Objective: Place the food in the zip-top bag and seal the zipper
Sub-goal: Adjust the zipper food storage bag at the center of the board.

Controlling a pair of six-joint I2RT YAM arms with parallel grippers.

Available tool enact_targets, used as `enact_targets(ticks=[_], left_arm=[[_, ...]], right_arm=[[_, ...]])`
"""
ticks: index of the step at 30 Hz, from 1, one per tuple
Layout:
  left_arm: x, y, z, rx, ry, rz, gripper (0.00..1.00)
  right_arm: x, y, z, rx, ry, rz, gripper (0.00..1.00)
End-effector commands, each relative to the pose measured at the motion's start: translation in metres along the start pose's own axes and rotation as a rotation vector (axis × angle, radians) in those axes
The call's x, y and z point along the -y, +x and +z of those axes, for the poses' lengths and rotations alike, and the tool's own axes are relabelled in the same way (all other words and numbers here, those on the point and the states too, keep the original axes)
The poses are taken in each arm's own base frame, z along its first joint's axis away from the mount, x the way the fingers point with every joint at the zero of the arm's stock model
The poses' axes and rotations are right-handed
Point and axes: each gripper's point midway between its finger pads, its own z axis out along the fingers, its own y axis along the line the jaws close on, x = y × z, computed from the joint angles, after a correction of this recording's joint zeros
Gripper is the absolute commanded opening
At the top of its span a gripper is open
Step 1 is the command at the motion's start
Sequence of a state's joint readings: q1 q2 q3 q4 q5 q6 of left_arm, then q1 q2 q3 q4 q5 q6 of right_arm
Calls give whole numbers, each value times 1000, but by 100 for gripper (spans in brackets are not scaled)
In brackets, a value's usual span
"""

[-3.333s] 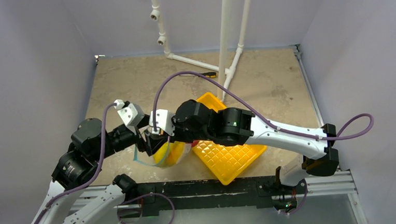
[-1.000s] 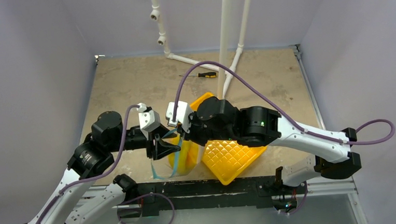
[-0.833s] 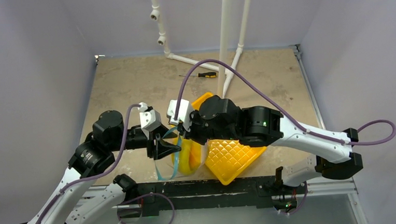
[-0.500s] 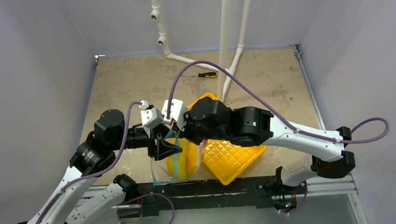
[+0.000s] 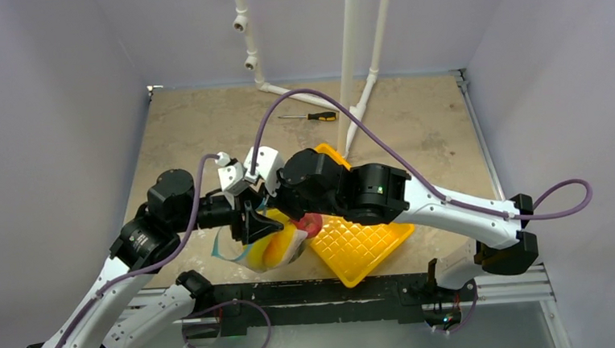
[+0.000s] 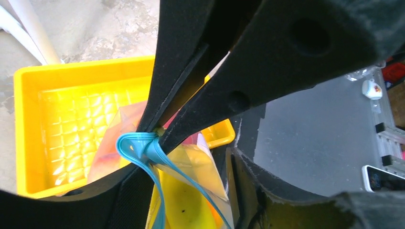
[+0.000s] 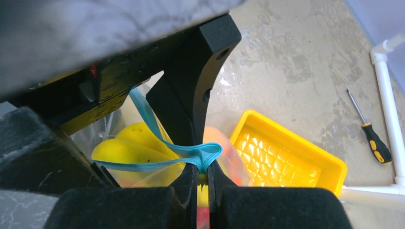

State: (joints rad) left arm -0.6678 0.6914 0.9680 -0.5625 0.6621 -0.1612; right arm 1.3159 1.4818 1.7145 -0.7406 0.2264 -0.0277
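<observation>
The clear zip-top bag (image 5: 280,247) hangs between both grippers just left of the tray, bulging with food: yellow fruits (image 5: 267,251) and a red one (image 5: 310,223). My left gripper (image 5: 252,224) is half open, closing on a bunched fold of the teal zipper (image 6: 138,144). A yellow banana (image 6: 184,202) shows through the bag below. My right gripper (image 5: 265,199) is shut on another fold of the zipper (image 7: 203,155), close to the left fingers (image 7: 191,95). Yellow fruits (image 7: 126,149) and a peach-coloured one (image 7: 224,145) show in the bag. A loop of zipper (image 5: 227,255) hangs loose at the left.
The yellow gridded tray (image 5: 369,239) lies right of the bag with no fruit visible in it; it also shows in the left wrist view (image 6: 71,119) and the right wrist view (image 7: 291,160). A black-and-yellow screwdriver (image 5: 310,116) lies far back near white pipes (image 5: 350,58). The table's near edge (image 5: 295,292) is just below the bag.
The bag has gone from hanging upright to tilted left. My right gripper is still close to the left gripper. Only the right one pinches the zipper.
</observation>
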Motion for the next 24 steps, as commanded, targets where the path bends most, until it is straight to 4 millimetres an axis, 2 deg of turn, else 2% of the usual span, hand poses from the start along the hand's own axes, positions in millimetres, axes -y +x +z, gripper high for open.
enact_targets(ticks=[1,7,9,14,18,22,24], left_arm=[[0,2,3,-11,23,32,48],[-9,10,-1,-51,-33,51,21],[-13,11,-2,-58,-56,53,0],[-18,8,-4,-55,-95,62,0],[-14,2,-7,-34,-85,76,0],[0,-10,-10,12,-32,100,0],[7,-16,-12,36,-8,109,0]], right_arm=[[7,-37,-5,121,27,31,0],[9,-36,-12,129,22,27,0],[8,-36,-16,138,13,29,0],[4,-35,-23,170,-21,26,0],[2,-37,-32,213,-43,22,0],[6,-41,-48,310,-39,0,27],[9,-44,-59,370,-34,-11,36]])
